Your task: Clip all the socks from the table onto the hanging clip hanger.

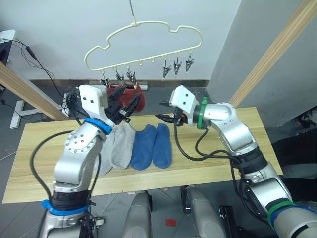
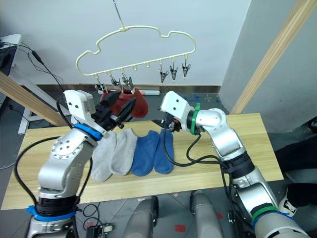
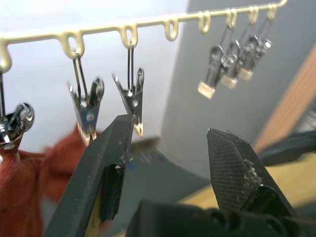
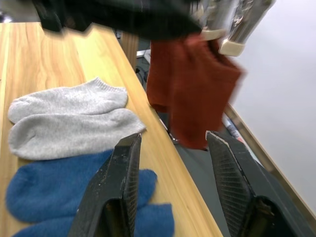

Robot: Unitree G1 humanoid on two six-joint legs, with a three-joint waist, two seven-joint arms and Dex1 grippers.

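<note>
socks half sorted: two rust red socks (image 2: 130,103) hung from the clip hanger (image 1: 143,47), four waited on the tabletop (image 1: 44,148).

two light grey socks (image 2: 114,151) and two blue socks (image 2: 153,151) lay side by side on the pale wood, toes toward the robot. the left gripper (image 1: 126,110) was raised just below the dark metal clips (image 3: 131,96), jaws released and empty. the right gripper (image 1: 166,117) hovered over the far end of the blue pair, jaws also spread and holding nothing. judging by their look, the socks were light, soft and limp, so they would sag and fold when lifted; the ribbed cuff seemed the best place to pinch, leaving an edge free for a clip. no brand, label or writing could be read anywhere.
</note>
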